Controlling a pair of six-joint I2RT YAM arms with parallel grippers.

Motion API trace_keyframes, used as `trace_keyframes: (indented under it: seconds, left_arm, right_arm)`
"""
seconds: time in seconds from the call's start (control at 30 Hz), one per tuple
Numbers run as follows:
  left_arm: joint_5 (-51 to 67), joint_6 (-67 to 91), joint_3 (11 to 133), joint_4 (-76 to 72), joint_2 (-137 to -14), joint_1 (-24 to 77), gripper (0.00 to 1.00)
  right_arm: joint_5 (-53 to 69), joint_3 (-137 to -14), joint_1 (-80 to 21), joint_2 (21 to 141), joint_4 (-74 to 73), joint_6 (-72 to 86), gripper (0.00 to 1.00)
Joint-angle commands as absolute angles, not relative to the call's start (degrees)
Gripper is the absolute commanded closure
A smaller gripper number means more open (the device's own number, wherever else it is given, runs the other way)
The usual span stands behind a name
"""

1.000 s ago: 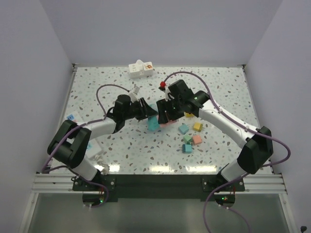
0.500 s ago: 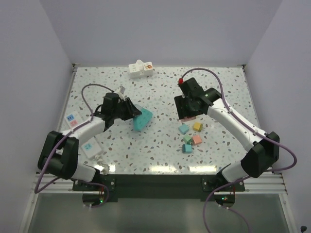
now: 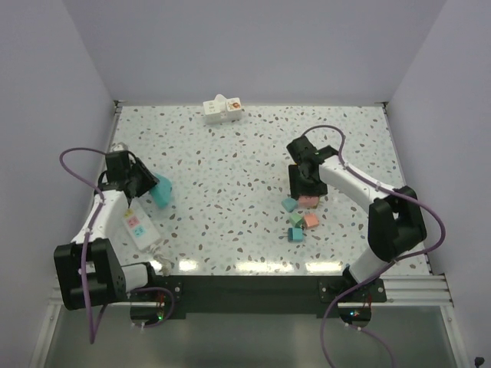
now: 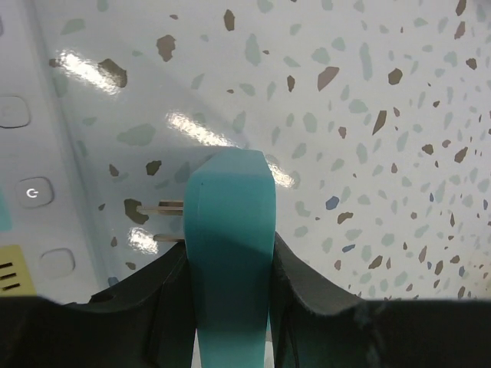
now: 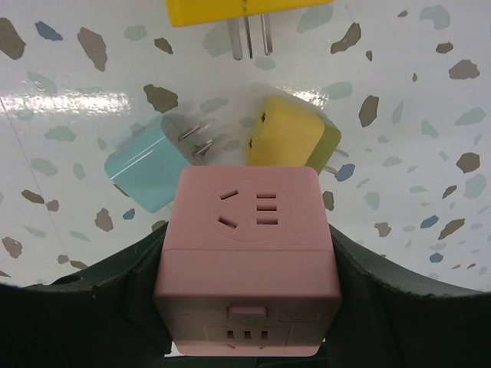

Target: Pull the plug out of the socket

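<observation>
The teal plug [image 3: 162,192] is clamped in my left gripper [image 3: 146,186] at the table's left side, free of the socket. In the left wrist view the plug [image 4: 230,230] fills the gap between the black fingers [image 4: 314,284], its two metal prongs [image 4: 163,207] pointing left just above the table. The pink cube socket [image 3: 308,201] sits in my right gripper [image 3: 301,184] at the right centre. The right wrist view shows the socket [image 5: 247,253] squeezed between both fingers, its outlet face up with nothing plugged in.
A white power strip [image 3: 138,227] lies beside the left gripper and shows as [image 4: 31,192]. Loose small adapters lie under the socket: light teal [image 5: 149,172], yellow [image 5: 288,138], another yellow [image 5: 238,9]. A white socket block [image 3: 222,109] rests at the back edge.
The arms have drawn apart from the table's middle. The left one carried the teal plug to the far left; the right one carried the pink socket right and nearer, over the loose adapters.
</observation>
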State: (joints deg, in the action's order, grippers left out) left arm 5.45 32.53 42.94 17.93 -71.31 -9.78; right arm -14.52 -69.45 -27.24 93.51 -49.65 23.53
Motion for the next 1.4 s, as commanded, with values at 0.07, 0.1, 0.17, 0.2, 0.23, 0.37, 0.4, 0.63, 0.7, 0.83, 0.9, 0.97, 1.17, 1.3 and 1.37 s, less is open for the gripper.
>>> trace_keyframes:
  seconds: [0.07, 0.1, 0.17, 0.2, 0.23, 0.37, 0.4, 0.63, 0.7, 0.83, 0.9, 0.97, 1.17, 1.3, 1.37]
  left_arm:
    - [1.1, 29.3, 42.1, 22.9, -70.5, -14.4, 1.0]
    - [1.2, 29.0, 41.9, 22.8, -70.6, -14.8, 1.0]
    - [1.1, 28.7, 42.1, 22.8, -71.0, -16.3, 1.0]
    - [1.1, 28.5, 42.2, 22.8, -71.0, -16.8, 0.9]
    - [1.1, 28.4, 42.4, 22.9, -71.2, -17.5, 0.84]
    - [0.9, 28.9, 43.9, 23.2, -72.4, -18.0, 0.49]
    - [0.9, 29.0, 44.0, 23.1, -72.6, -18.1, 0.38]
    - [3.4, 29.1, 45.6, 24.4, -72.0, -18.2, 0.07]
    - [3.8, 29.2, 46.4, 25.2, -70.9, -18.1, 0.0]
    - [4.0, 29.8, 48.4, 26.8, -68.1, -18.0, 0.0]
    - [4.0, 29.8, 49.7, 28.1, -67.5, -18.1, 0.0]
    - [2.5, 30.1, 51.0, 30.3, -67.0, -18.1, 0.0]
    - [-3.3, 31.7, 52.6, 36.0, -65.5, -18.2, 0.0]
    - [5.4, 33.6, 49.5, 33.0, -61.1, -18.0, 0.0]
    - [11.6, 34.4, 47.4, 29.5, -57.7, -18.0, 0.0]
  right_arm:
    - [-14.3, -67.0, -26.5, 92.6, -47.1, 26.6, 0.83]
    - [-14.1, -66.9, -26.5, 92.5, -46.9, 26.5, 0.75]
    - [-13.8, -67.3, -26.4, 92.0, -47.4, 26.5, 0.46]
    - [-13.6, -67.7, -26.4, 91.6, -47.8, 26.4, 0.39]
    - [-13.5, -67.9, -26.4, 91.0, -48.1, 26.4, 0.32]
    - [-14.3, -72.5, -26.3, 88.3, -51.2, 25.8, 0.09]
    - [-14.8, -73.6, -26.3, 88.2, -53.2, 25.8, 0.02]
    - [-17.5, -83.2, -26.1, 85.5, -57.9, 24.7, 0.01]
    - [-16.5, -87.7, -26.1, 86.4, -57.2, 23.9, 0.02]
    - [-12.3, -96.2, -26.2, 93.1, -53.8, 20.9, 0.02]
    - [-9.9, -98.5, -26.2, 95.9, -49.8, 20.4, 0.02]
    - [-9.4, -102.0, -26.2, 100.3, -46.9, 20.3, 0.02]
    - [-4.2, -112.6, -26.5, 114.3, -35.6, 18.4, 0.02]
    - [-2.6, -118.6, -26.8, 123.4, -24.5, 17.8, 0.02]
    - [-3.0, -123.4, -27.5, 127.5, -21.5, 15.8, 0.02]
